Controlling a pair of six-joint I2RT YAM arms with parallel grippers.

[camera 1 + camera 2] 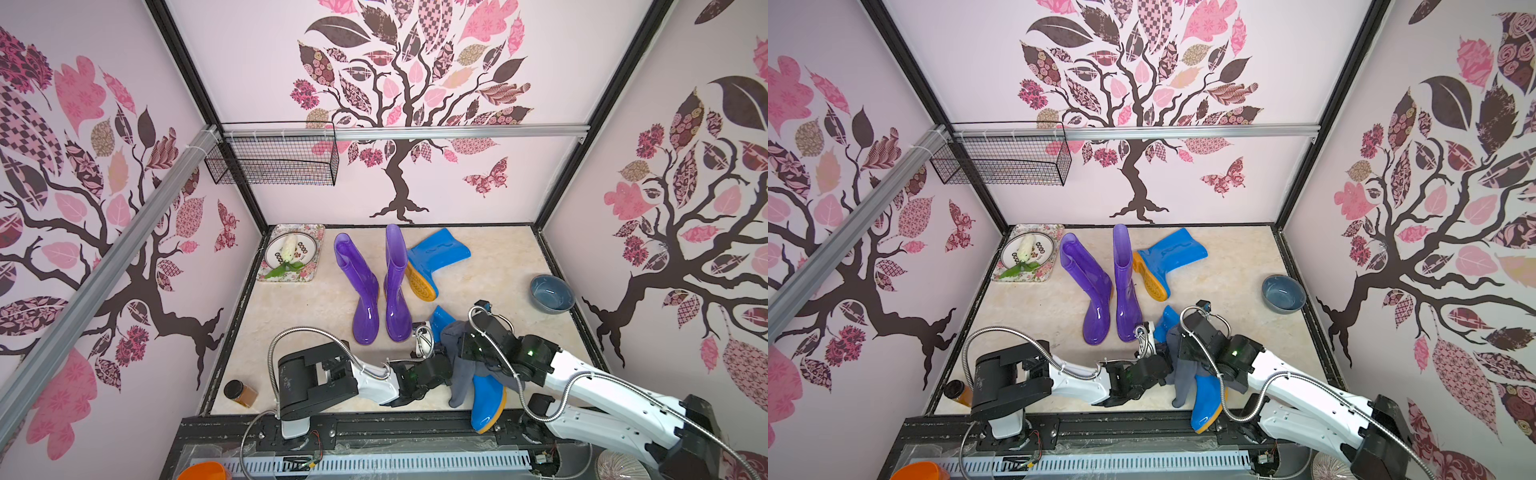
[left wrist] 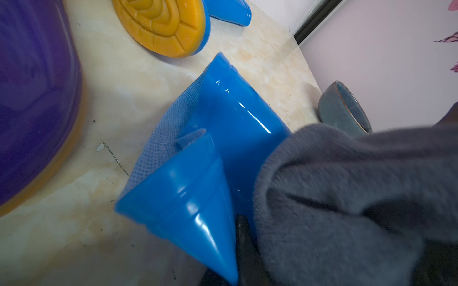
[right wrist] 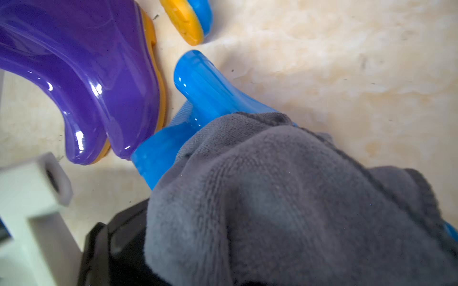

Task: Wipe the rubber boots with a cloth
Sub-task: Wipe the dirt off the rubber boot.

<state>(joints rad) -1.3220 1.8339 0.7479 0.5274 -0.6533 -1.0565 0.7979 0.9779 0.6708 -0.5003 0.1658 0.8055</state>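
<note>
**Grey-blue cloth bunched over the near blue boot, both arms on it**

The cloth [image 1: 456,374] is draped across the middle of the near blue boot [image 1: 487,401]. This boot lies on the table [image 1: 498,266], with its orange-soled toe at the front edge and its shaft pointing toward the purple boots [image 1: 395,286].

The right arm [image 1: 534,359] reaches in from the front right. The right fingers are buried under the cloth and can't be seen directly. They are closed tight, and the cloth is gathered around them and hangs from them.

The left arm [image 1: 374,380] comes in from the front left. In the left wrist view, the left fingers [image 2: 244,245] are pressed together, pinching a folded edge of that boot's shaft just beside the cloth.

Both purple boots stand upright side by side mid-table, toes toward the front. The far blue boot [image 1: 440,249] lies on its side at the back, with its yellow sole just beside the right-hand purple boot.

Other items:
- A grey-blue bowl [image 1: 536,291] sits near the right wall, apart from the boots.
- A floral tray [image 1: 318,232] is in the back left corner and holds a plate [image 1: 309,249] with a white flower [image 1: 289,247] on it.
- An amber jar [image 1: 241,392] stands at the front left.
- A wire basket [image 1: 274,166] hangs from the rail on the back wall.
</note>
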